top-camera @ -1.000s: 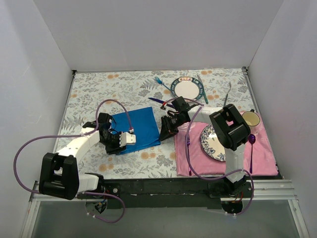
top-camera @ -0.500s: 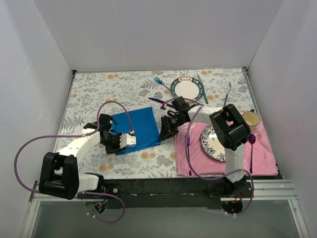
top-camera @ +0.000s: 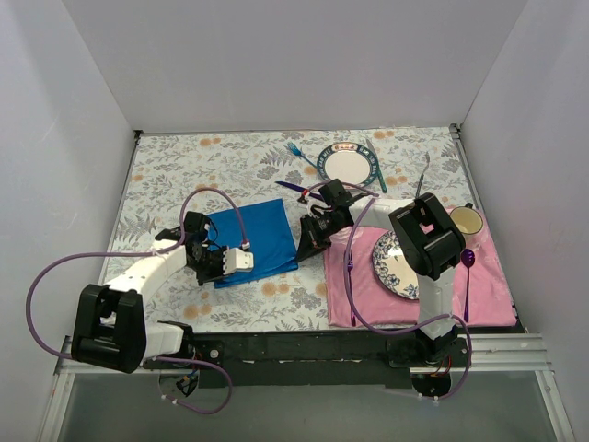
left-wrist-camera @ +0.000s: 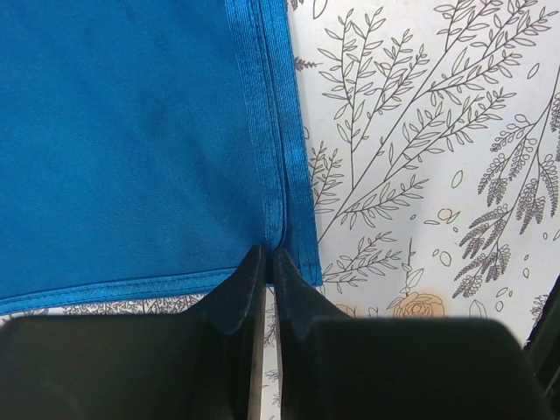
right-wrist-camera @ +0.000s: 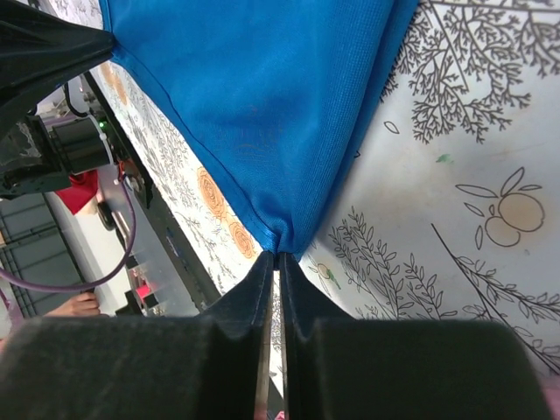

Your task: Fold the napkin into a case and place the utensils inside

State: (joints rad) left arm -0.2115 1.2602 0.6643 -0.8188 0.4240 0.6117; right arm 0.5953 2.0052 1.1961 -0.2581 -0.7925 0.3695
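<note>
Now, on the floral surface (top-camera: 166,175), the left fingers (left-wrist-camera: 232,302) pinch the napkin (top-camera: 253,239) at its near-left corner; the right fingers (right-wrist-camera: 245,297) clamp its near-right corner.

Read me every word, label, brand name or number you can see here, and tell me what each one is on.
None: no view shows any readable text.
The napkin is plain blue; the tablecloth and the teal-rimmed plate carry only patterns, no lettering.
The background gear in the right wrist view is too blurred to read.
</note>
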